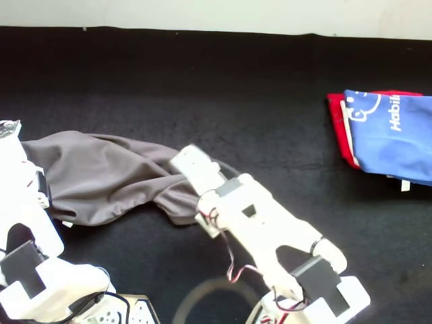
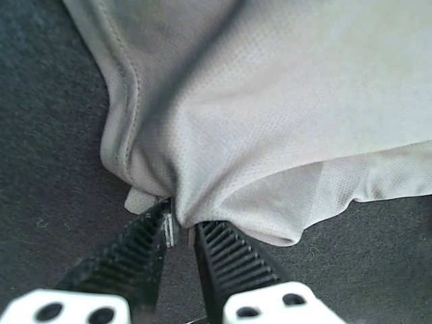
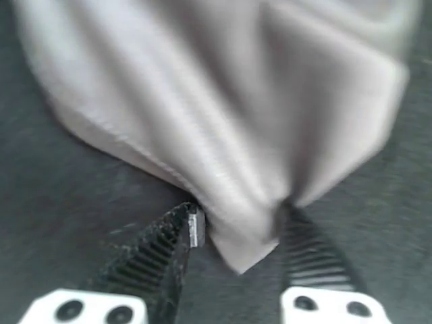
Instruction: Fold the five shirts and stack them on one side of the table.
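- Lying bunched on the left half of the black table, the grey shirt is stretched into a long rumpled band between the two arms.
- The left arm stands at the table's left edge, right up against the shirt's left end.
- The left gripper is clenched on a fold at the shirt's hem. Its black ribbed fingers sit almost together, with a pinch of cloth caught between them.
- From that pinch the fabric fans out smooth and wide, and a stitched seam runs along one edge.
- The right arm reaches in from the near edge at the middle of the table, its tip on the shirt's right end.
- The right gripper grasps a thicker gather of the same shirt. Its jaws stand further apart, cloth fills the gap between them, and a small point of fabric pokes out towards the wrist.
- Well apart, at the right edge of the table, a folded blue shirt lies on top of a folded red shirt, the red showing along the stack's left and far sides.
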`<state>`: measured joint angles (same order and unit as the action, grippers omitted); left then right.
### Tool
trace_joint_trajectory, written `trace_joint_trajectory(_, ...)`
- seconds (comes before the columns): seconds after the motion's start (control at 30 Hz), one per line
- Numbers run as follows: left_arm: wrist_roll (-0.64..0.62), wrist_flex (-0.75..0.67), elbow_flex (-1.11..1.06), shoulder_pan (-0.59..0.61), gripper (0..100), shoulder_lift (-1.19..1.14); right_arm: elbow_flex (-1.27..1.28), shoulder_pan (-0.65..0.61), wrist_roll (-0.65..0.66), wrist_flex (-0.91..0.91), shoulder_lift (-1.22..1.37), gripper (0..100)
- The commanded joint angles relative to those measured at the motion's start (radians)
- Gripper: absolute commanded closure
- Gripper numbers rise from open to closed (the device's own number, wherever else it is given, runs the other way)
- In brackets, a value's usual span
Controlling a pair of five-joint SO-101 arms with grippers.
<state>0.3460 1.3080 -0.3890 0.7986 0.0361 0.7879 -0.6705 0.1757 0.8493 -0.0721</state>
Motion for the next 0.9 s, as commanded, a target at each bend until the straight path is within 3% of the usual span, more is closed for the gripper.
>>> trace_joint_trajectory(0.0,0.008,-0.002,0.004,-0.015,99,0.041,-0.024,0.053,0.008,-0.01,-0.022,97.6)
trace_joint_trajectory(0.13,0.008,0.06,0.005,-0.07,99,0.048,-0.021,0.154,0.012,-0.007,-0.151,99.1)
trace_joint_trajectory(0.43,0.008,0.353,0.168,-0.226,99,0.051,-0.019,0.341,0.258,0.173,-0.371,99.1)
trace_joint_trajectory(0.57,0.101,0.431,0.259,-0.22,91,0.045,-0.025,0.415,0.295,0.18,-0.392,99.1)
trace_joint_trajectory(0.7,0.247,0.413,0.251,-0.188,78,0.039,-0.024,0.447,0.324,0.18,-0.389,99.1)
trace_joint_trajectory(0.87,0.273,0.176,0.186,-0.14,79,0.039,-0.022,0.449,0.324,0.18,-0.389,99.1)
